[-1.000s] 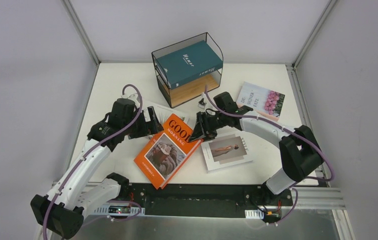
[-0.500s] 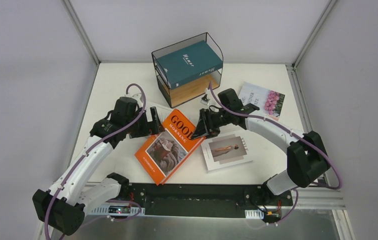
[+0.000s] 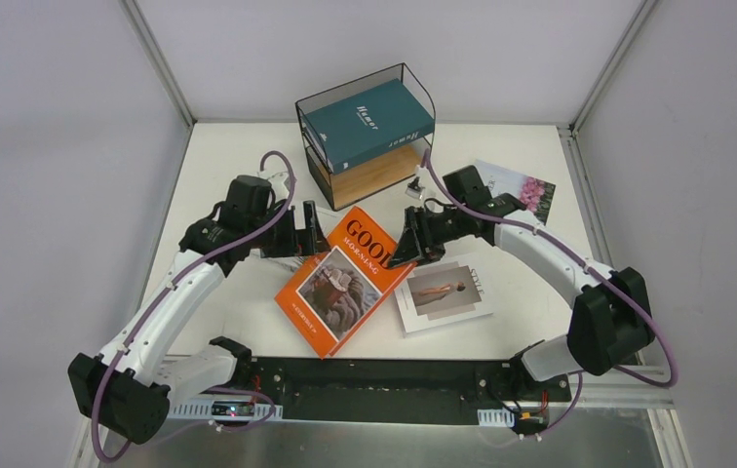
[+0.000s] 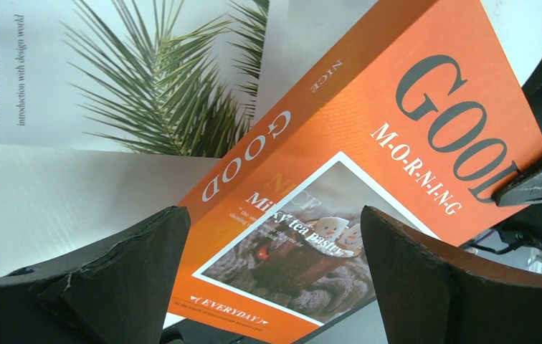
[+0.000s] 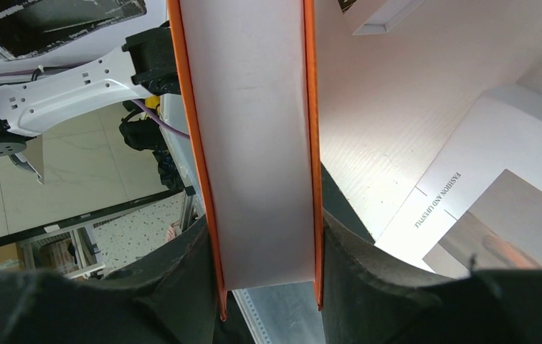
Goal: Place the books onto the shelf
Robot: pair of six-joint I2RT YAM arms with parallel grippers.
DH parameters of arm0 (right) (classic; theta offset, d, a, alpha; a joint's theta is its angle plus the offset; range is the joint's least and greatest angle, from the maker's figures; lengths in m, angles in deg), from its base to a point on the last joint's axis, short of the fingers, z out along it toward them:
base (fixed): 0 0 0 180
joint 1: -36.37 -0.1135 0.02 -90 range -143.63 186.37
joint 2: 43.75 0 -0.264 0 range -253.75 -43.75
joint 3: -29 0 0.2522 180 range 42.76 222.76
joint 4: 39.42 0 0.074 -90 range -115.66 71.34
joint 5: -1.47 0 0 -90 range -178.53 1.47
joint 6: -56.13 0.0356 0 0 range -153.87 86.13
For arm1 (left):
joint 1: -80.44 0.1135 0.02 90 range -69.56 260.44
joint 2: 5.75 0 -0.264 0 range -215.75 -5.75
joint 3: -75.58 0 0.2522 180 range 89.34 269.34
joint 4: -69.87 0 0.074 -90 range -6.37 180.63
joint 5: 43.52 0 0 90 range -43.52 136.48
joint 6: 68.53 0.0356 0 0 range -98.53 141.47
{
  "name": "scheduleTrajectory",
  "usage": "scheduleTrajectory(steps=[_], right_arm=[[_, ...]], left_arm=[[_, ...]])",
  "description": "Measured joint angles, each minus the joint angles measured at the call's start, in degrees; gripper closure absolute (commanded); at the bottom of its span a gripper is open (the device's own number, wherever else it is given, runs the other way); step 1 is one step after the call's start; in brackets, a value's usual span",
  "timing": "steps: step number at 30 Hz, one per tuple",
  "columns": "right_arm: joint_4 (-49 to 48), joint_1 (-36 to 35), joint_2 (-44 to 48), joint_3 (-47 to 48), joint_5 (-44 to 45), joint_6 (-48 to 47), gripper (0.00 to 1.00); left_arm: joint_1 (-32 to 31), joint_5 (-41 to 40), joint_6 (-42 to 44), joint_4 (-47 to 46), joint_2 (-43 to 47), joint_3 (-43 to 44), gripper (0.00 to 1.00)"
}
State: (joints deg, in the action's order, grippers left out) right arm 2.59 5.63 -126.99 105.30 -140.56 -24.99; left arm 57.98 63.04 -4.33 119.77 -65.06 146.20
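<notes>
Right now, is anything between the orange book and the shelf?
Nothing visible lies between the orange book and the shelf. The teal book fills its top, but the lower board looks free.

orange book [image 3: 345, 283] moved nearer shelf [image 3: 374, 174], right end effector [image 3: 406, 252] advanced

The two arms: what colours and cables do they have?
The left arm and right arm have white shells and black joints. A purple cable runs along each. The fingers are thick, matte black wedges.
</notes>
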Motion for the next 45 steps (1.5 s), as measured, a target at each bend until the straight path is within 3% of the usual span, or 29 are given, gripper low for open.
scheduleTrajectory(steps=[11, 21, 32, 42, 44, 45], right_arm=[[6.23, 0.57, 0.37, 2.56, -3.02, -7.17, 1.0], [14.69, 2.91, 1.33, 6.75, -2.97, -15.8, 1.0], [17.46, 4.48, 1.97, 7.8, -8.02, -21.59, 1.0], [17.7, 4.66, 2.16, 9.9, -16.79, -25.66, 1.0], [17.86, 4.66, 1.97, 10.29, -17.9, -26.16, 1.0], [17.92, 4.63, 1.75, 10.56, -18.29, -26.36, 1.0]], left_arm=[[0.22, 7.08, 0.87, -1.05, -2.64, 1.6, 0.01], [5.66, 10.36, 2.82, 1.79, -4.04, 9.4, 0.01], [7.91, 33.73, 11.78, 3.91, -6.95, 10.49, 0.01], [7.93, 44.76, 15.56, 4.09, -11.3, 10.49, 0.01], [7.91, 47.12, 16.26, 4.07, -11.78, 10.49, 0.08], [7.89, 48.43, 16.5, 4.07, -12.09, 10.49, 0.19]])
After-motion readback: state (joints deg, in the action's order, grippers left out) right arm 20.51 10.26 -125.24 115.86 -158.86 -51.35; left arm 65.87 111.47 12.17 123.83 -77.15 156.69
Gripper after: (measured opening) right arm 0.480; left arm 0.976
